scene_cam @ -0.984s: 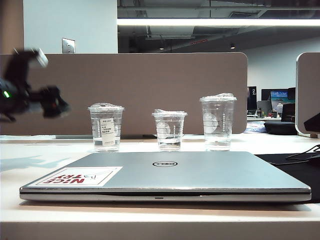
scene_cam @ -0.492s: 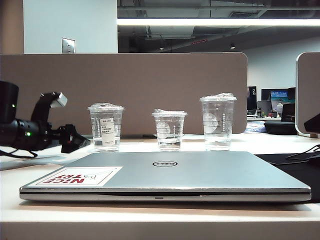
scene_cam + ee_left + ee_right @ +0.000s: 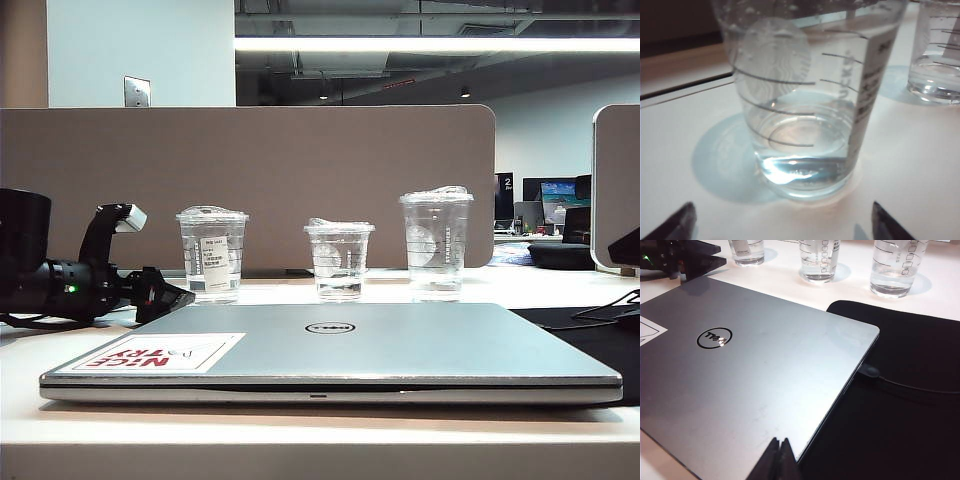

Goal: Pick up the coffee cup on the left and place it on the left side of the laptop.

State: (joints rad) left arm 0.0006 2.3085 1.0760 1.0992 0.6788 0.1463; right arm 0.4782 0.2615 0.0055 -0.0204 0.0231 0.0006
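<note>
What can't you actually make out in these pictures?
- Coffee cup lid: cut off by the left wrist view's edge.
- Its label print: too small in the exterior view.
- Left gripper: only two jaw tips show, the rest off-frame.
- Right gripper: hidden in the exterior view beyond the frame edge.

Coffee cup [image 3: 211,255]: clear plastic, lidded, upright on the white table at left of centre in the exterior view, behind the laptop's far left corner. White rectangular label with dark print on its side; shallow clear liquid at the bottom. Fills the middle of the left wrist view [image 3: 805,100], faint round logo and measuring lines visible.

Laptop [image 3: 340,345]: slim, silver-grey, closed, flat across the lower middle. Round Dell logo on lid; white sticker with red "NICE TRY" at lower left.
</note>
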